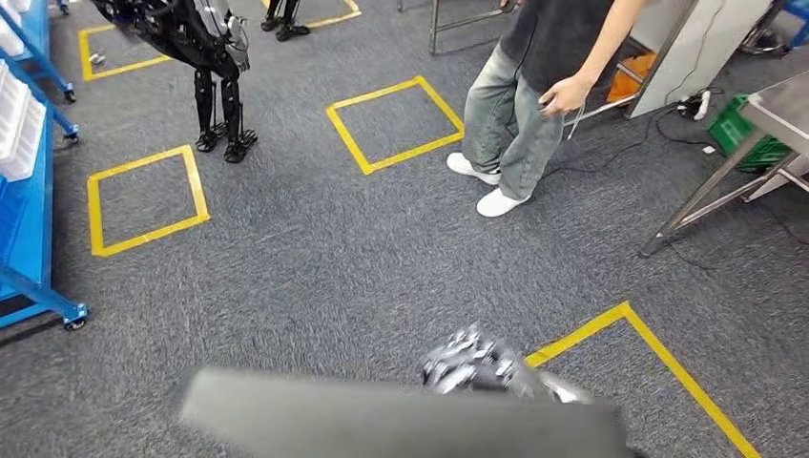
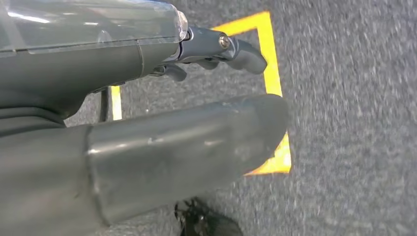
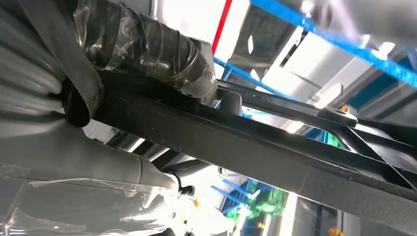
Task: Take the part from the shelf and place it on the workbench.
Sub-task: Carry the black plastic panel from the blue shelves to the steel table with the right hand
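The part (image 1: 401, 420) is a flat grey panel, blurred, lying across the bottom of the head view. My right hand (image 1: 477, 367) grips it at its far edge. In the right wrist view the part (image 3: 255, 147) is a long dark bar running between the thick thumb (image 3: 74, 162) and the taped fingers (image 3: 147, 49). My left hand (image 2: 147, 113) hangs over the carpet with thumb and fingers apart and holds nothing. The blue shelf (image 1: 29, 229) stands at the left edge. The metal workbench (image 1: 777, 105) is at the far right.
A person (image 1: 520, 114) in jeans and white shoes stands ahead, to the left of the workbench. Another humanoid robot (image 1: 205, 57) stands at the back left. Yellow tape squares (image 1: 396, 124) mark the grey carpet. A green crate (image 1: 739, 129) sits under the workbench.
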